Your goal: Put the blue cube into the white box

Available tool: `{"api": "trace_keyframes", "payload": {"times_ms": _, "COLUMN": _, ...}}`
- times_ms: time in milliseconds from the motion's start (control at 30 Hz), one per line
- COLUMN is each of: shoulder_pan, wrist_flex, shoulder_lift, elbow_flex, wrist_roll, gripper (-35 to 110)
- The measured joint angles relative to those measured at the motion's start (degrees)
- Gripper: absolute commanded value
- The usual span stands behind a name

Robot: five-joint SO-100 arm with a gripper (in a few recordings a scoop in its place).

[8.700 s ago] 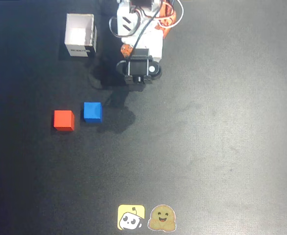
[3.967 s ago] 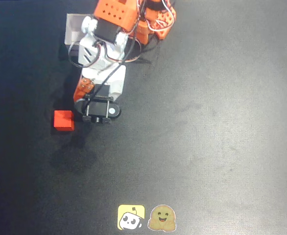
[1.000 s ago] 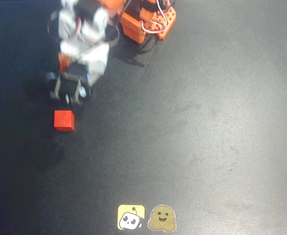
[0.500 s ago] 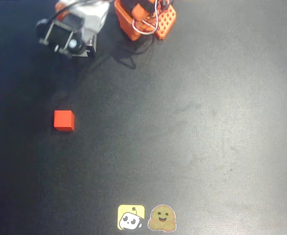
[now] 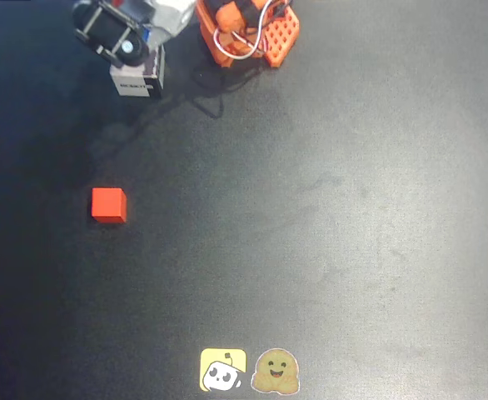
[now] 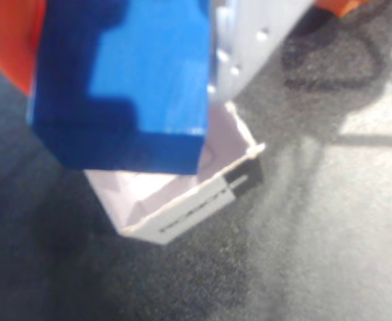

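In the wrist view the blue cube (image 6: 152, 63) sits large between an orange finger (image 6: 9, 40) on the left and a white finger (image 6: 253, 33) on the right. My gripper (image 6: 119, 100) is shut on it. Just below the cube lies the white box (image 6: 182, 200), open side up, its dark printed label facing the camera. The cube hangs over the box's left part, clear of the walls. In the overhead view the gripper (image 5: 117, 42) is at the top left above the white box (image 5: 137, 82), covering most of it.
A red-orange cube (image 5: 109, 205) rests on the black table to the left of centre. The arm's orange base (image 5: 244, 29) stands at the top edge with loose cables. Two stickers (image 5: 248, 371) lie near the bottom edge.
The arm has swung from beside the red-orange cube up to the top left and now hangs over the white box, with the blue cube still in its grip.
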Motion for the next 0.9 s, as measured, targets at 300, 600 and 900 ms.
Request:
{"api": "trace_keyframes", "payload": {"times_ms": 300, "shoulder_pan": 3.87, "wrist_flex": -3.87, "shoulder_lift": 2.37, "elbow_flex": 5.98, "wrist_roll": -1.67, "gripper": 0}}
{"api": "trace_keyframes", "payload": {"times_ms": 600, "shoulder_pan": 5.36, "wrist_flex": -4.92, "shoulder_lift": 1.85, "elbow_flex": 7.29, "wrist_roll": -2.37, "gripper": 0}}
{"api": "trace_keyframes", "payload": {"times_ms": 900, "shoulder_pan": 4.92, "wrist_flex": -4.57, "shoulder_lift": 2.11, "elbow_flex": 7.29, "wrist_roll": -1.41, "gripper": 7}}
